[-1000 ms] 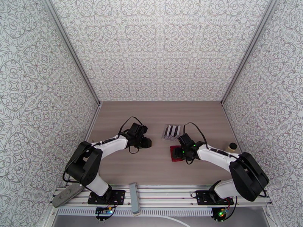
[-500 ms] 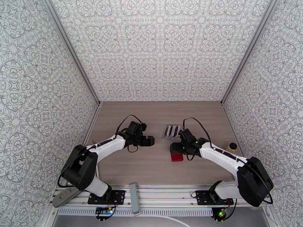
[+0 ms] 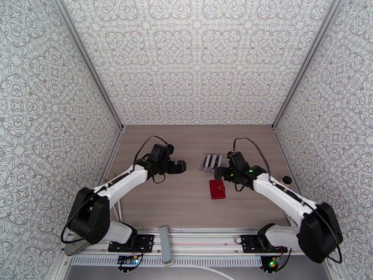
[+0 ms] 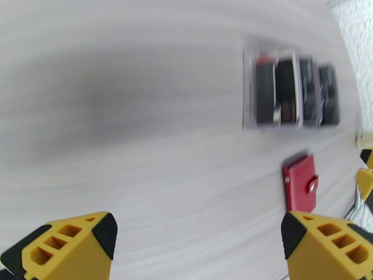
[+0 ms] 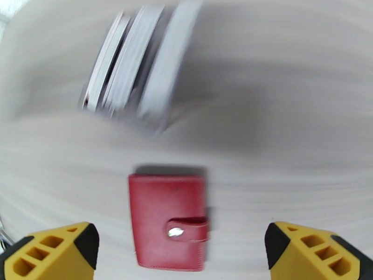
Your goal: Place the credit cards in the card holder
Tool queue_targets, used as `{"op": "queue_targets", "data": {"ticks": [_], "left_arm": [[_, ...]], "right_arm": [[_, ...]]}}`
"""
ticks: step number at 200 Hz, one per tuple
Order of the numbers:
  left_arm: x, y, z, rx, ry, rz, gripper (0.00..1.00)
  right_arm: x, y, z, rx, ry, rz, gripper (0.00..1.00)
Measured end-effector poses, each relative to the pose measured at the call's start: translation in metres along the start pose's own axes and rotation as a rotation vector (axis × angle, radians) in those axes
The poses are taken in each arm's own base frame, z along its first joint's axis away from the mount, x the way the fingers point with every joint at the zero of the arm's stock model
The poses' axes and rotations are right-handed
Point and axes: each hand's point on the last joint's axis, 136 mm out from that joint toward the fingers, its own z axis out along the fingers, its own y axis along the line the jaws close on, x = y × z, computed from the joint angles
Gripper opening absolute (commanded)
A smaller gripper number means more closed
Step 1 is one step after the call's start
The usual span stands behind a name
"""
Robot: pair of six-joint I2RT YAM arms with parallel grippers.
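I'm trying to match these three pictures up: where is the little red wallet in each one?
Top external: the red wallet lies right of centre, closed, just nearer than the row of cards.
Left wrist: red wallet at lower right, below the row of cards.
Right wrist: red wallet at lower centre, below the row of cards.
Shared landmark: the row of cards.

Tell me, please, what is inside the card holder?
The card holder lies closed on the table, tab snapped shut, so its inside is hidden; the credit cards lie outside it.
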Motion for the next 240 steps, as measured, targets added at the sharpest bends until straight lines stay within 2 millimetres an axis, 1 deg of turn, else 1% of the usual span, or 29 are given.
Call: {"op": "queue_targets", "data": {"ticks": [16,37,53,64,77,93,113,126,139,158,174,188,208,224,240], "left_arm": [[-0.019,0.004,-0.019,-0.019,-0.080,0.002,0.99],[-0.036,0.003,-0.043,-0.029,-0.171,0.014,0.99],[-0.052,0.006,-0.063,-0.032,-0.248,0.015,0.99],[-0.063,0.013,-0.075,-0.049,-0.301,0.011,0.99],[-0.074,0.020,-0.085,-0.068,-0.350,0.024,0.99],[-0.086,0.025,-0.096,-0.093,-0.425,0.060,0.99],[-0.089,0.029,-0.104,-0.117,-0.496,0.122,0.99],[-0.089,0.035,-0.108,-0.147,-0.536,0.160,0.99],[-0.089,0.045,-0.111,-0.188,-0.565,0.188,0.99],[-0.092,0.059,-0.115,-0.249,-0.594,0.215,0.99],[-0.095,0.071,-0.121,-0.285,-0.625,0.223,0.99],[-0.094,0.083,-0.126,-0.312,-0.655,0.226,0.99],[-0.085,0.100,-0.130,-0.346,-0.689,0.222,0.99],[-0.077,0.111,-0.129,-0.368,-0.693,0.223,0.99],[-0.073,0.119,-0.125,-0.386,-0.694,0.234,0.99]], "right_arm": [[-0.021,-0.006,-0.015,0.010,-0.077,0.018,0.99],[-0.043,-0.013,-0.028,0.025,-0.142,0.036,0.99],[-0.053,-0.021,-0.032,0.040,-0.165,0.055,0.98],[-0.060,-0.028,-0.035,0.053,-0.180,0.071,0.98],[-0.068,-0.038,-0.038,0.073,-0.199,0.090,0.96],[-0.077,-0.049,-0.042,0.097,-0.231,0.094,0.98],[-0.087,-0.053,-0.055,0.102,-0.309,0.066,0.98],[-0.093,-0.054,-0.064,0.107,-0.351,0.049,0.99],[-0.100,-0.057,-0.069,0.112,-0.383,0.034,0.95],[-0.107,-0.064,-0.070,0.127,-0.400,0.015,0.89],[-0.113,-0.063,-0.070,0.124,-0.429,-0.008,0.89],[-0.118,-0.061,-0.070,0.118,-0.459,-0.022,0.93],[-0.124,-0.061,-0.071,0.119,-0.486,-0.045,0.95],[-0.131,-0.062,-0.073,0.120,-0.517,-0.059,0.96],[-0.134,-0.066,-0.070,0.126,-0.545,-0.062,0.97]]}}
